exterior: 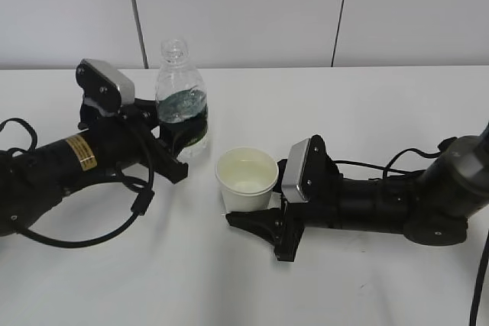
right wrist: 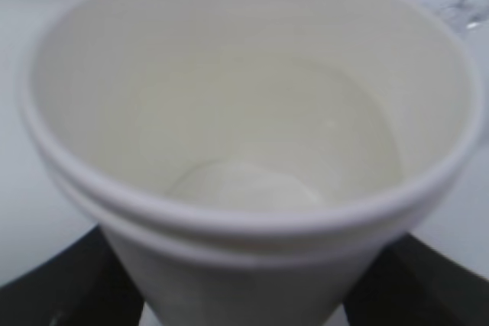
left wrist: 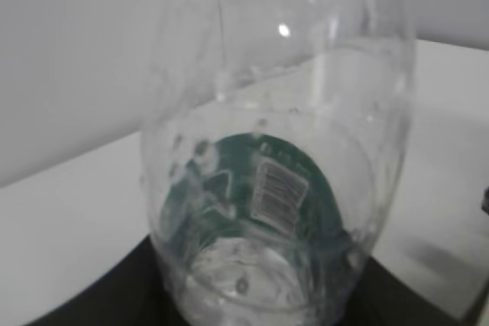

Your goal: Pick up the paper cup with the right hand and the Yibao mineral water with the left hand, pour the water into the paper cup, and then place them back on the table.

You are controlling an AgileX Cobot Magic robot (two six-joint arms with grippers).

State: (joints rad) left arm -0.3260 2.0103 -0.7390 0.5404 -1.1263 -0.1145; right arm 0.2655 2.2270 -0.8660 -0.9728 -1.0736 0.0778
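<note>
The Yibao mineral water (exterior: 182, 104) is held upright and capless above the table (exterior: 344, 112), with droplets inside its clear wall. The left hand (exterior: 173, 146) comes in from the left and its fingers close on the bottle's lower part. In the left wrist view the bottle (left wrist: 275, 188) fills the frame between dark fingers. The paper cup (exterior: 246, 179) stands upright just right of the bottle, with a little clear liquid in its cream inside (right wrist: 244, 135). The right hand (exterior: 256, 193) comes in from the right and grips the cup's lower part.
Black cables loop on the table beside the left arm (exterior: 114, 219) and behind the right arm (exterior: 397, 162). A white panelled wall (exterior: 244, 13) runs along the table's far edge. The bottle and cup are only a few centimetres apart.
</note>
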